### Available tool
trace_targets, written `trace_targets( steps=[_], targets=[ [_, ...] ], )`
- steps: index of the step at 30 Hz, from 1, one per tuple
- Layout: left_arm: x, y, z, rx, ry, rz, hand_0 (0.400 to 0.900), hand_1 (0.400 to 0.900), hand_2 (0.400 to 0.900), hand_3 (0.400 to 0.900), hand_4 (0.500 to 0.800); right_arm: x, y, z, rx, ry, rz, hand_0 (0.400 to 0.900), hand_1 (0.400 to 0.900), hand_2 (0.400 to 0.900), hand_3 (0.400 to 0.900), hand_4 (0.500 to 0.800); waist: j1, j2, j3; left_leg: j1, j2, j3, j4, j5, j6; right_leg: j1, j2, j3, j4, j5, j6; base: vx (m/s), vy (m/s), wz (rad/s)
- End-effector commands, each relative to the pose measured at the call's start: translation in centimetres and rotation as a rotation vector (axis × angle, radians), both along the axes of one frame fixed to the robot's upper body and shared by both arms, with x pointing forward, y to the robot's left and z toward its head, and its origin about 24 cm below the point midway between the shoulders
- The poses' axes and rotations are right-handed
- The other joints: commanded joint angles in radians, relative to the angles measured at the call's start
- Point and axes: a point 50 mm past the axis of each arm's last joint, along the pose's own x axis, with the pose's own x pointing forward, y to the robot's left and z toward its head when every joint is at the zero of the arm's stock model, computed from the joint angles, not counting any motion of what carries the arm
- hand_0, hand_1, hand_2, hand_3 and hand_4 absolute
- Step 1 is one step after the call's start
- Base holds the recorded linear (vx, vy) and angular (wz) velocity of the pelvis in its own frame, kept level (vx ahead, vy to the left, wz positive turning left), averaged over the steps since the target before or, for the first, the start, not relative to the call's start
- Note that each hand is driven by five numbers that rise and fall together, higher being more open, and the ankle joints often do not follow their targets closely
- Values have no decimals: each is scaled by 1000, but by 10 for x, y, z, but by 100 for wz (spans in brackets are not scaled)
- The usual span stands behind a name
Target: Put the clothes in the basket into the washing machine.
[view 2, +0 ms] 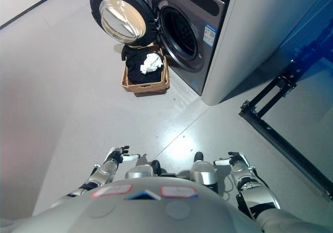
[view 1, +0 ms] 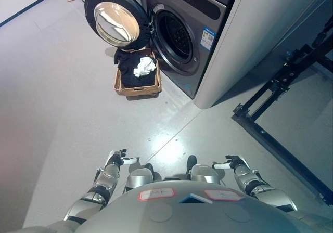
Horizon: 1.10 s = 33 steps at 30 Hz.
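While both hands, left hand (view 1: 120, 158) and right hand (view 1: 230, 163), hung relaxed and empty, the far basket (view 1: 136, 90) of clothes (view 1: 143, 66) beside the washing machine (view 1: 182, 33) needed approaching squarely first.

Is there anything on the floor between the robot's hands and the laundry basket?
No. Both eye views show only bare grey floor between the left hand, the right hand and the basket.
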Motion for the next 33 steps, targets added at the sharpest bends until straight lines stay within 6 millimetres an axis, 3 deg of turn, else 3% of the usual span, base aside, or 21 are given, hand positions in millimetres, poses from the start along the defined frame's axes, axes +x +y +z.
trace_targets(
  steps=[1,8,13,17,20,23,25,29,31,33],
  targets=[
    [12,21,6,82,-31,9,900,900,900,900,800,19,-9,7,-57,-33,26,900,900,900,900,800,-2,-36,2,-52,-32,-9,0,-4,15,49,-53,-11,7,-34,79,0,0,0],
    [6,23,4,88,-11,49,900,900,900,900,800,22,-8,7,-56,-40,27,900,900,900,900,800,3,-41,8,-60,-43,-15,0,-8,26,45,-61,-12,7,-32,83,6,32,3],
    [9,25,5,98,-24,67,900,900,900,900,800,28,-8,9,-55,-60,17,900,900,900,900,800,16,-47,24,-79,-65,-24,0,-6,54,2,-80,2,70,-39,88,-11,70,2],
    [15,27,7,104,-43,77,900,900,900,900,800,30,-8,10,-48,-78,-31,900,900,900,900,800,28,-45,40,-121,-88,-35,41,-19,84,-81,-103,25,200,-59,94,-23,128,0],
    [18,31,9,109,-52,85,900,900,900,900,800,32,-10,11,-41,-102,-81,900,900,900,900,800,18,-41,54,-142,-106,-58,76,-34,109,-164,-125,58,360,-24,102,22,173,24],
    [22,35,11,121,-66,89,900,900,900,900,800,32,-13,12,-39,-134,-146,900,900,900,900,800,4,-37,84,-139,-128,-77,109,-55,138,-244,-141,87,548,43,83,43,190,25],
    [24,38,12,127,-71,101,900,900,900,900,800,32,-13,12,-36,-149,-175,900,900,900,900,800,-3,-31,105,-134,-136,-86,143,-76,151,-295,-129,106,634,41,67,85,159,19],
    [29,37,13,125,-80,99,900,900,900,900,800,27,-14,11,-32,-154,-224,900,900,900,900,800,-42,-33,118,-80,-158,-132,140,-117,153,-394,-79,129,553,9,53,221,50,38],
    [33,35,14,123,-87,90,900,900,900,900,800,26,-14,11,-31,-156,-241,900,900,900,900,800,-68,-51,118,-22,-181,-162,109,-142,146,-439,-68,112,401,35,67,329,-41,46],
    [37,36,15,128,-90,84,900,900,900,900,800,24,-13,10,-29,-157,-249,900,900,900,900,800,-95,-54,115,49,-176,-190,73,-167,134,-436,-46,95,269,80,87,396,-55,46]
  ],
)
